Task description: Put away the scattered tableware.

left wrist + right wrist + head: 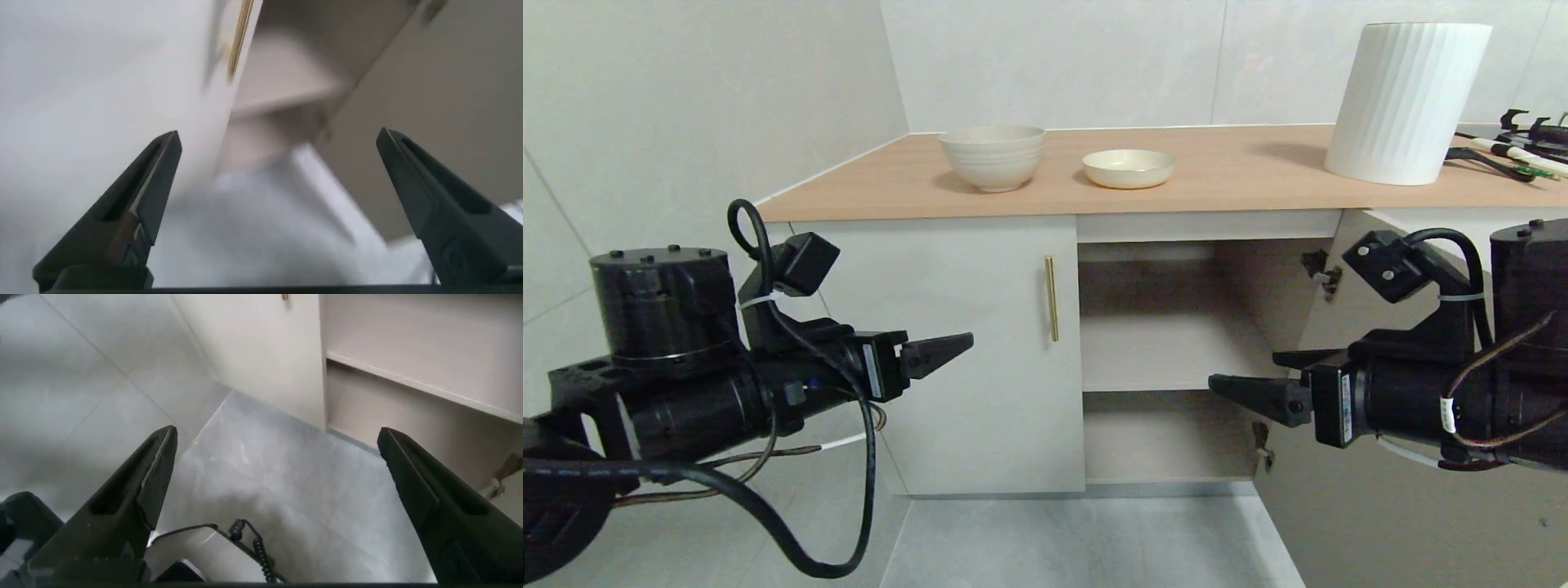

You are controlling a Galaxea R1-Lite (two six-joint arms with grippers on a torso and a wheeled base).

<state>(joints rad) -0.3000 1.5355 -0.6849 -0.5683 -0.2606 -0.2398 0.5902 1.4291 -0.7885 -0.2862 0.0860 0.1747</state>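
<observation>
Cream bowl (992, 157) sits on the surface (1241, 167), above the left fingers (939, 347), spread empty; right fingers (1250, 392) likewise, farther off

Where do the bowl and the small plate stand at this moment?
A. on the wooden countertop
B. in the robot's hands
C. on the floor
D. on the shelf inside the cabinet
A: the bowl and the small plate rest side by side on the countertop, above the open cabinet.

Cream bowl (992, 157) beside shallow dish (1129, 168), both upright.
</observation>
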